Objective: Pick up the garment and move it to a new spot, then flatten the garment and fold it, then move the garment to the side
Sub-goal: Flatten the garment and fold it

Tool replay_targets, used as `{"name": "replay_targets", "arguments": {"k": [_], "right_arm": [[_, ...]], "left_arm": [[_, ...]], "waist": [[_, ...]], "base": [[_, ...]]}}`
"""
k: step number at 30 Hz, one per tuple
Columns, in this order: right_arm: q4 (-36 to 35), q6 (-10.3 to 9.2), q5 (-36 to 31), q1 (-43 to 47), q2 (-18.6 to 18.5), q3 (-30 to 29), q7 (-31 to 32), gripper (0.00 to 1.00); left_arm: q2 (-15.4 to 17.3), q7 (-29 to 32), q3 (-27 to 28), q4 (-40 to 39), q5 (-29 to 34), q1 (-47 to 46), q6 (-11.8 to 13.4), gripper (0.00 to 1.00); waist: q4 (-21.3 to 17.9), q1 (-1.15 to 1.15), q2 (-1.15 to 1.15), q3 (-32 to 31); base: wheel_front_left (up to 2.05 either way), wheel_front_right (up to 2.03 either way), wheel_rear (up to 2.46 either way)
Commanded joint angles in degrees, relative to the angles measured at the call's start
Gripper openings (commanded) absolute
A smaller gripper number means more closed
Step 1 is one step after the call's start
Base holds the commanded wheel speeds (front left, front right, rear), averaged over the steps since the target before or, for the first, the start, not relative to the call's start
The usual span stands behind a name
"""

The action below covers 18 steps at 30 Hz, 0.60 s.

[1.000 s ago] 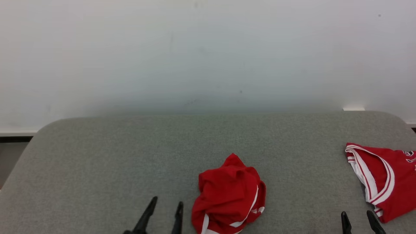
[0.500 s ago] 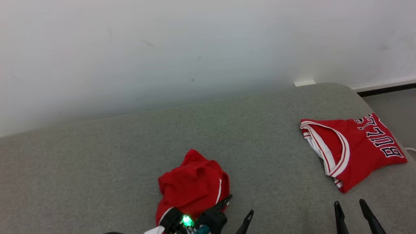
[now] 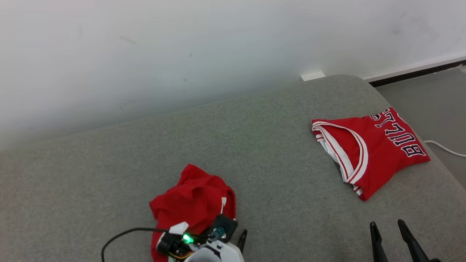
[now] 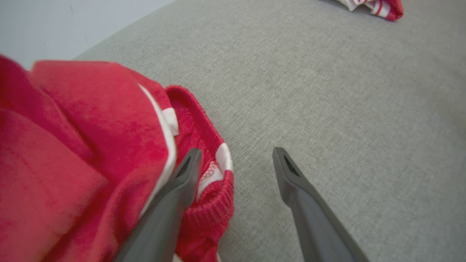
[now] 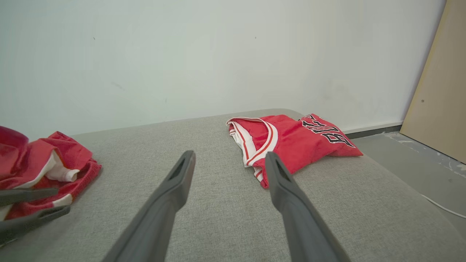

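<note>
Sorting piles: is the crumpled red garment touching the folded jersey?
Apart. Head view shows bare cushion between crumpled garment and folded jersey.

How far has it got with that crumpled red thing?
Barely started. One red lettered jersey already lies folded at the right. The left claw is open at the edge of the crumpled red-and-white garment, nothing gripped. Lifting, flattening, folding, moving aside remain.

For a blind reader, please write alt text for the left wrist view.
The open left gripper is beside a crumpled red garment on a grey cushion, one finger before its ribbed waistband, the other over bare cushion. A corner of a second red garment shows at the top.
</note>
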Motion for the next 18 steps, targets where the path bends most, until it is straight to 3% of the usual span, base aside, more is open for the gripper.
{"name": "replay_targets", "arguments": {"k": [1,3,4,5,6,7,11,18], "right_arm": [[-0.27,-0.15,0.42,-1.03,-0.26,-0.25,0.04,1.00],[-0.25,-0.16,0.44,-1.23,-0.23,-0.29,0.04,1.00],[-0.18,-0.15,0.43,-1.38,-0.19,-0.20,0.04,1.00],[0.02,-0.15,0.39,-1.74,-0.04,0.04,0.04,1.00],[0.14,-0.16,0.41,-1.98,-0.01,0.08,0.04,1.00],[0.21,-0.16,0.40,-2.15,0.05,0.12,0.04,1.00],[0.42,-0.16,0.41,-2.20,0.28,-0.23,0.04,1.00],[0.88,-0.15,0.27,-1.98,0.49,-0.48,0.04,1.00]], "left_arm": [[0.28,0.57,-0.17,1.58,-0.88,-1.09,0.16,1.00],[0.28,0.96,-0.17,2.83,-1.42,-1.40,0.18,1.00],[0.29,1.38,-0.35,4.22,-1.51,-1.96,0.02,0.95],[0.30,1.82,-0.40,6.54,-2.06,-2.96,-0.12,0.41],[0.34,2.37,-0.52,7.73,-2.40,-3.12,-0.49,0.14],[0.37,2.87,-0.72,8.73,-2.96,-3.15,-1.09,0.00],[0.38,2.17,-0.44,9.68,-5.59,-4.44,-2.64,0.00],[0.28,-1.12,2.07,6.86,-9.05,-10.32,-2.49,0.00]], "waist": [[0.11,0.00,0.00,0.71],[0.16,0.00,0.00,0.98],[0.22,0.00,0.00,1.36],[0.34,0.00,0.00,2.11],[0.38,0.00,0.00,2.35],[0.43,0.00,0.00,2.56],[0.94,0.00,0.00,2.86],[2.10,0.00,0.00,2.48]], "base": [[0.00,0.00,0.00],[0.00,0.00,0.00],[0.00,0.00,0.00],[0.00,0.00,0.00],[0.00,0.00,0.00],[0.00,0.00,0.00],[0.00,0.00,0.00],[0.00,0.00,0.00]]}}
